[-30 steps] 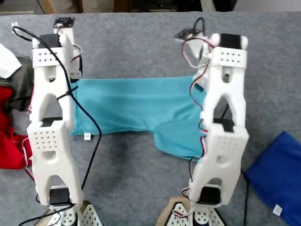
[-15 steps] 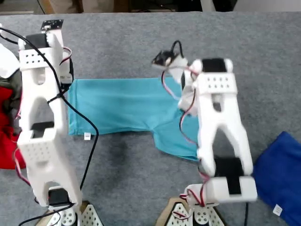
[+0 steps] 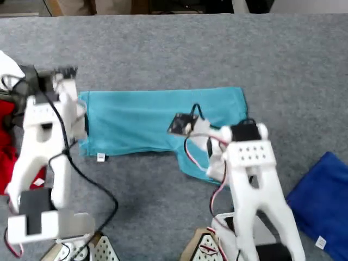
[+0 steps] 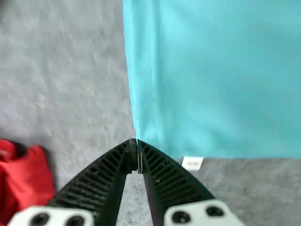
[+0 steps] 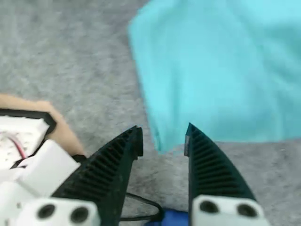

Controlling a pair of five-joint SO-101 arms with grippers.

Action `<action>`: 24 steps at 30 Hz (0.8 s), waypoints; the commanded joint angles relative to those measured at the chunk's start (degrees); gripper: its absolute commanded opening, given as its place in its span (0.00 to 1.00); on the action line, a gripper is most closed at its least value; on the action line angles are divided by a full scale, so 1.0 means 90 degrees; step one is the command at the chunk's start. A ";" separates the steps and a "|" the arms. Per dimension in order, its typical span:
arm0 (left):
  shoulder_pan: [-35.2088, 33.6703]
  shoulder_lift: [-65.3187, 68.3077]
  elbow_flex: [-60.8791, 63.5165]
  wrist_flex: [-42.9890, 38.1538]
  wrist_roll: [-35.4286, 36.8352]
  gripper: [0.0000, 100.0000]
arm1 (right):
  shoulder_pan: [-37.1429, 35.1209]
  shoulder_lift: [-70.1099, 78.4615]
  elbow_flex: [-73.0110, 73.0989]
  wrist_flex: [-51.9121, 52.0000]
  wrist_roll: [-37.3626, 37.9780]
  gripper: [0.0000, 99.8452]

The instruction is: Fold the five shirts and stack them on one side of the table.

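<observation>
At the far left edge of the high view, a red garment (image 3: pixel 6 157) in a heap, cut off by the frame, with a bit of white cloth (image 3: pixel 7 70) above it, likewise cut off. Next, the left arm (image 3: pixel 43 136), standing over the left hem of the teal shirt (image 3: pixel 141 119) and hiding part of that hem. From its wrist, left gripper (image 4: pixel 138 153) seen with jaws pressed together, tips right at the shirt's edge, close to a small white tag (image 4: pixel 192 163); impossible to tell whether any fabric is pinched between them. Across the middle of the grey table cover (image 3: pixel 163 49), the teal shirt folded in half lengthwise, one sleeve jutting toward the arm bases. Over that sleeve, the right arm (image 3: pixel 250 157), covering the sleeve's end. From its wrist, right gripper (image 5: pixel 163 136) seen with jaws parted, holding nothing, the sleeve corner just beyond the tips. At the far right, a folded blue shirt (image 3: pixel 321 201), well apart from the teal one, partly cut off by the frame.
</observation>
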 commanded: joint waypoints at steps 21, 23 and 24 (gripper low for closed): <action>-0.0527 -0.0923 0.2325 -0.1455 0.0254 0.02 | -0.0825 0.2545 0.0982 -0.2950 -0.0049 0.23; -0.0537 -0.0923 0.2335 -0.1455 0.0254 0.02 | -0.0767 0.2740 0.0737 -0.2842 -0.0010 0.23; -0.0537 -0.0923 0.2335 -0.1455 0.0254 0.02 | -0.0767 0.2818 0.0689 -0.2862 0.0029 0.23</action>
